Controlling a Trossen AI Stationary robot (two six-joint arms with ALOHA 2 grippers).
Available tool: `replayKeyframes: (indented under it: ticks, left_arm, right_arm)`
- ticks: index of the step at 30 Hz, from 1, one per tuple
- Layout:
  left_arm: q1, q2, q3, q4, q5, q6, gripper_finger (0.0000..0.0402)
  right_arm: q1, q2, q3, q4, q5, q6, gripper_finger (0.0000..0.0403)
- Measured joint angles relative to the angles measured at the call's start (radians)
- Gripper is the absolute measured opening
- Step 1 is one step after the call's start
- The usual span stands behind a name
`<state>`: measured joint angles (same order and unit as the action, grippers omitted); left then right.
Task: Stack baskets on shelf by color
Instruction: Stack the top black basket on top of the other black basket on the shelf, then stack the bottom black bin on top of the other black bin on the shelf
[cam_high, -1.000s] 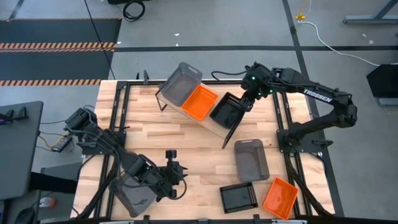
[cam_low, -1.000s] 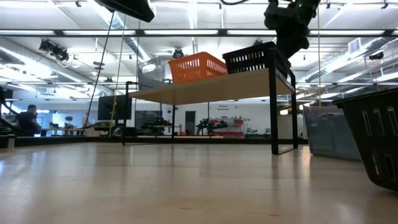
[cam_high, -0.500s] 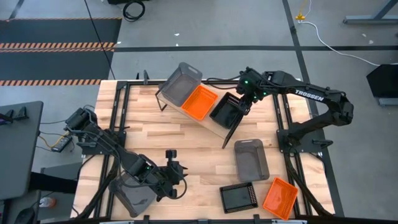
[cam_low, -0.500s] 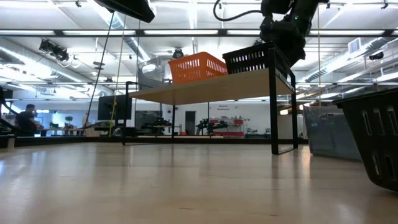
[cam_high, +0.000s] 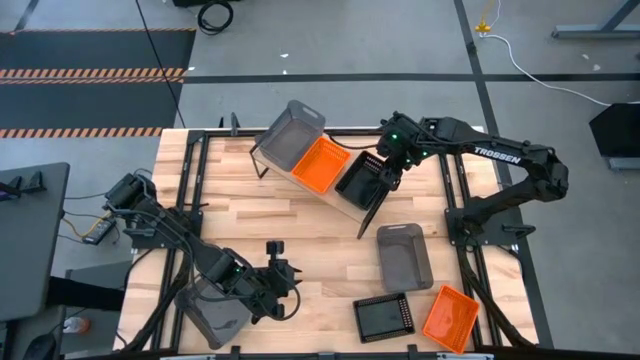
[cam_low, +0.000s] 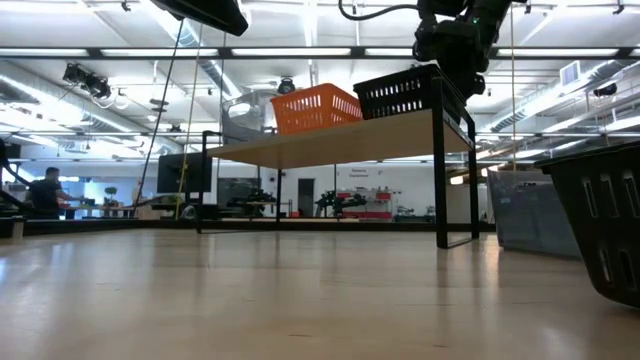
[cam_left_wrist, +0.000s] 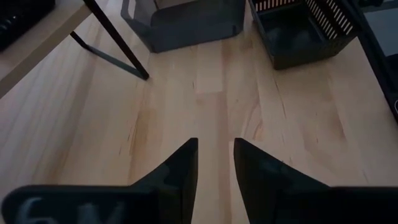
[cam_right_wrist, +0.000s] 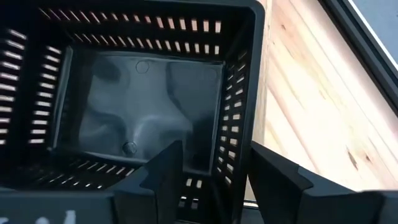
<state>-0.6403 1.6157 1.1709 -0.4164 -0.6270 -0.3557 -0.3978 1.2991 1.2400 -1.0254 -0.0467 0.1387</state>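
Observation:
The shelf (cam_high: 352, 205) stands slantwise at the far middle of the table. It carries a grey basket (cam_high: 296, 135), an orange basket (cam_high: 321, 163) and a black slotted basket (cam_high: 360, 182) side by side. My right gripper (cam_high: 385, 171) is open above the black basket's right end. In its wrist view it (cam_right_wrist: 214, 149) straddles that end wall. My left gripper (cam_left_wrist: 216, 152) is open and hovers well above bare wood near the middle of the table's near half. My right gripper comes from above, pointing down, at the black basket's end wall (cam_right_wrist: 233, 118). One finger (cam_right_wrist: 165, 168) is inside the basket and the other (cam_right_wrist: 273, 177) is outside it. I cannot tell whether either finger touches the wall. The basket sits level on the shelf plank (cam_low: 405, 92).
On the table's near right lie a grey basket (cam_high: 405, 256), a black basket (cam_high: 383, 317) and an orange basket (cam_high: 450, 318). Another grey basket (cam_high: 213, 312) sits under my left arm. The shelf's black leg (cam_low: 441, 180) stands toward the right.
My right gripper has moved toward the table's left and a little toward its near edge. It was already over the black basket's end, and it has come lower in the low view. The black basket on the shelf has shifted slightly left. The other baskets and my left arm have stayed put.

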Motion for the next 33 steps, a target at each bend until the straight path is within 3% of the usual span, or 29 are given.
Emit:
replayKeyframes:
  ticks: [19, 28, 33]
  left_arm:
    - [0.015, 0.0, 0.0, -0.028, 0.002, -0.005, 0.011]
    - [0.033, -0.109, 0.001, -0.184, 0.093, -0.19, 0.011]
    - [0.002, -0.179, 0.002, -0.286, 0.201, -0.285, 0.011]
  right_arm:
    - [0.045, 0.0, 0.0, -0.001, -0.004, -0.026, 0.0179]
    - [0.06, -0.042, 0.002, 0.025, -0.012, -0.023, 0.0179]
    - [0.069, -0.083, 0.039, 0.003, 0.021, -0.035, 0.0179]
